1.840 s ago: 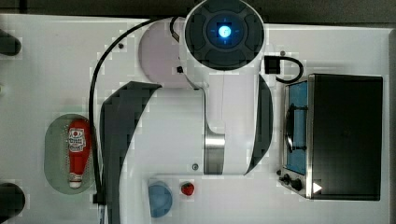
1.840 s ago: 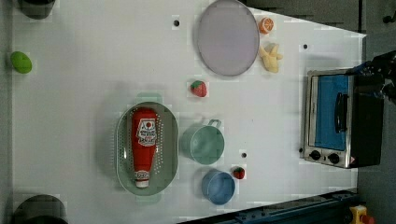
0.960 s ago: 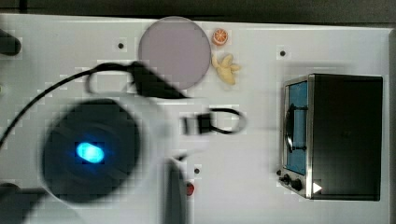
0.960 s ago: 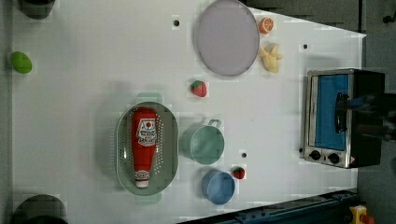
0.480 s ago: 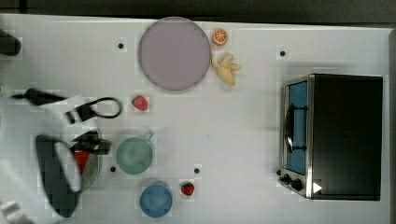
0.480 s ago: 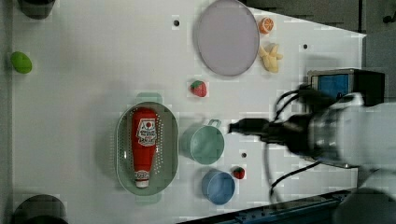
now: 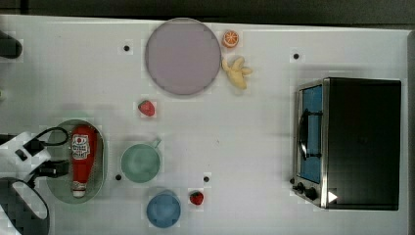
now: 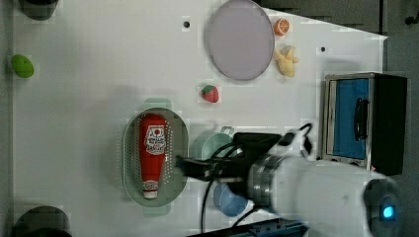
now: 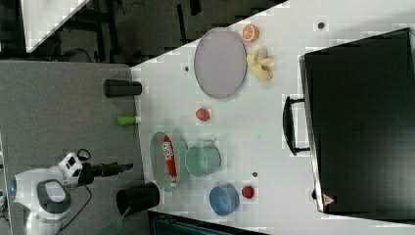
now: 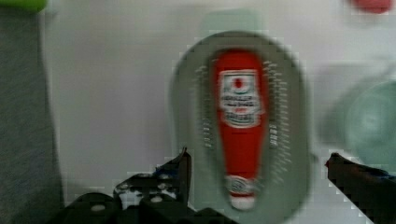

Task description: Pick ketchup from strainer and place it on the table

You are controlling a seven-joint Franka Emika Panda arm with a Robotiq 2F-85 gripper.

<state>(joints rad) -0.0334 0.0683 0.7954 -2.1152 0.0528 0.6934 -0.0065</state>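
Ketchup [image 10: 240, 126], tapered red bottle, lies in the perforated oval strainer [image 10: 289, 154]; hand [image 10: 257, 172] spread wide

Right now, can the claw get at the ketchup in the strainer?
Probably yes. The ketchup lies flat and alone in the strainer, nothing over it. The claw is open, one finger on each side of the bottle's cap end in the wrist view.
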